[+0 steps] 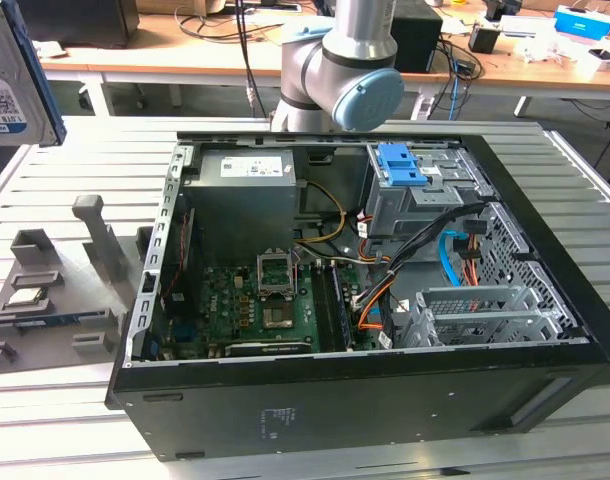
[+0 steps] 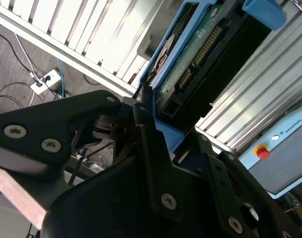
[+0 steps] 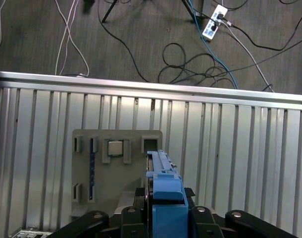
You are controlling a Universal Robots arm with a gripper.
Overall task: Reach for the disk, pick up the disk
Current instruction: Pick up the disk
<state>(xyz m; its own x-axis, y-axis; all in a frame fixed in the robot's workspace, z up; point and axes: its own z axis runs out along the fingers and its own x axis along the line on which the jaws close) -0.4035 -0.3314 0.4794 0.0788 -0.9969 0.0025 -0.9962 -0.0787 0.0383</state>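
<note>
First wrist view: the jaws are clamped on the disk (image 3: 166,208), held edge-on between them.

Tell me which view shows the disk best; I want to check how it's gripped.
The second wrist view: the disk shows its circuit-board face and blue rails, clamped in the gripper. The first wrist view shows it edge-on. Its labelled face sits cut off at the exterior view's left edge.

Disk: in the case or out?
Out: the grey metal hard drive with blue rails is held in the claw above the slatted table.
</note>
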